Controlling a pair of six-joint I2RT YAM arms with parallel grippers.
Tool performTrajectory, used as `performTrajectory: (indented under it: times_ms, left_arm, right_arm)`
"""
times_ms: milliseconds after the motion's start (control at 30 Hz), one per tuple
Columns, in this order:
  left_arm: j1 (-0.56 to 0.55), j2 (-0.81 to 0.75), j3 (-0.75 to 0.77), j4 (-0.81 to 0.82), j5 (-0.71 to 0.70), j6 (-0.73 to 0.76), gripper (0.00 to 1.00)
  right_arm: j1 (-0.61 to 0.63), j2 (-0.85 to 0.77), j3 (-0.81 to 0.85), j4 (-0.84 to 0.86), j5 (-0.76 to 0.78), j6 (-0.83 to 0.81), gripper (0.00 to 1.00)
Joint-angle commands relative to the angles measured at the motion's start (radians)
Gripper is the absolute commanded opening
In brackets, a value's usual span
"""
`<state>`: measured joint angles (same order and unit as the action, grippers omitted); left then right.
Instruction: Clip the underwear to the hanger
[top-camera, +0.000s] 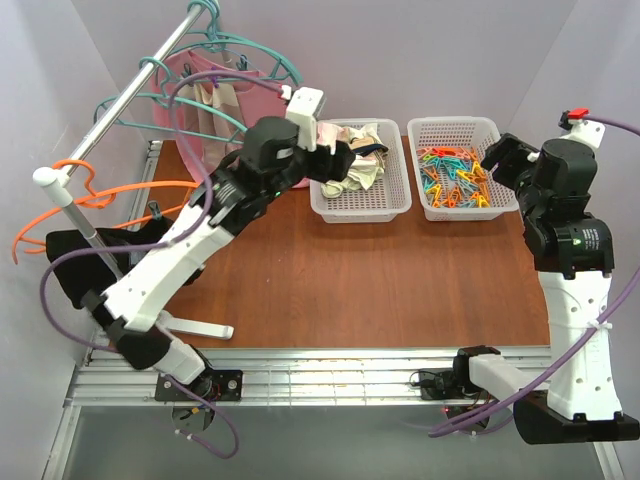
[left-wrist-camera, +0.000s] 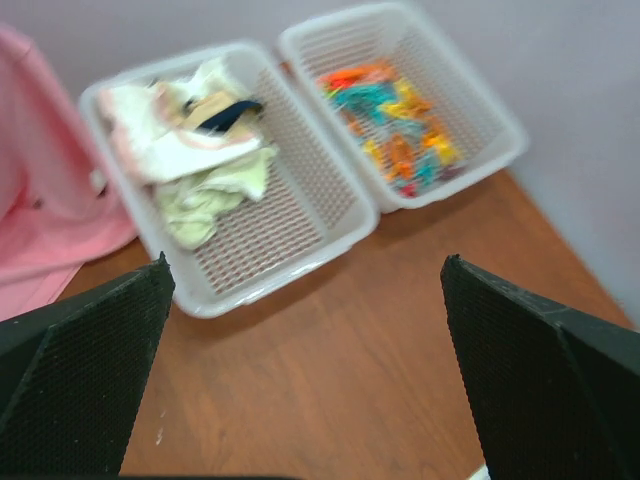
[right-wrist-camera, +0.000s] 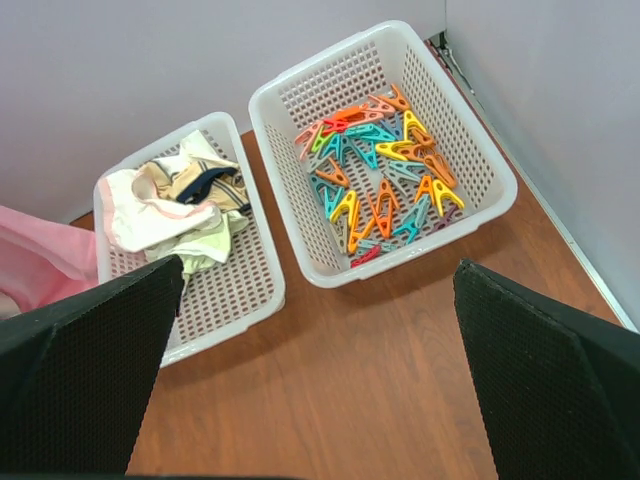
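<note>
The pale cream-yellow underwear (left-wrist-camera: 215, 195) lies crumpled in the left white basket (left-wrist-camera: 300, 265), under other garments. It also shows in the right wrist view (right-wrist-camera: 205, 245) and the top view (top-camera: 366, 178). Teal-green hangers (top-camera: 268, 52) hang on the rail at the back left; one carries a pink garment. My left gripper (top-camera: 340, 160) is open and empty, at the left basket's near-left corner; in its wrist view (left-wrist-camera: 305, 370) the jaws stand wide apart above bare table. My right gripper (top-camera: 503, 160) is open and empty, beside the peg basket; in its wrist view (right-wrist-camera: 315, 380) it is above the table.
The right white basket (top-camera: 462, 208) holds several coloured clothes pegs (right-wrist-camera: 380, 185). Pink-and-white underwear (left-wrist-camera: 150, 135) and a beige-and-black garment (left-wrist-camera: 220, 110) lie in the left basket. An orange hanger (top-camera: 90, 195) hangs on the rail (top-camera: 120, 100). The pink garment (top-camera: 215, 95) hangs behind my left arm.
</note>
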<state>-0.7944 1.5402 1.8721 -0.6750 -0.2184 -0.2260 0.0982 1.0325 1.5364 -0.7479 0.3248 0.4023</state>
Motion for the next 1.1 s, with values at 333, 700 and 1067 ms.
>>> performTrajectory:
  times_ms: [333, 700, 1067]
  left_arm:
    - [0.001, -0.143, -0.12, 0.354, 0.432, -0.047, 0.98]
    - [-0.008, 0.078, 0.007, 0.046, 0.173, 0.024, 0.95]
    - [-0.008, 0.112, -0.161, 0.043, 0.07, -0.068, 0.96]
  right_arm:
    - [-0.003, -0.038, 0.006, 0.218, -0.455, -0.283, 0.99]
    - [-0.003, -0.014, -0.052, 0.137, -0.448, -0.401, 0.99]
    - [-0.003, 0.369, -0.042, 0.033, -0.423, -0.326, 0.99]
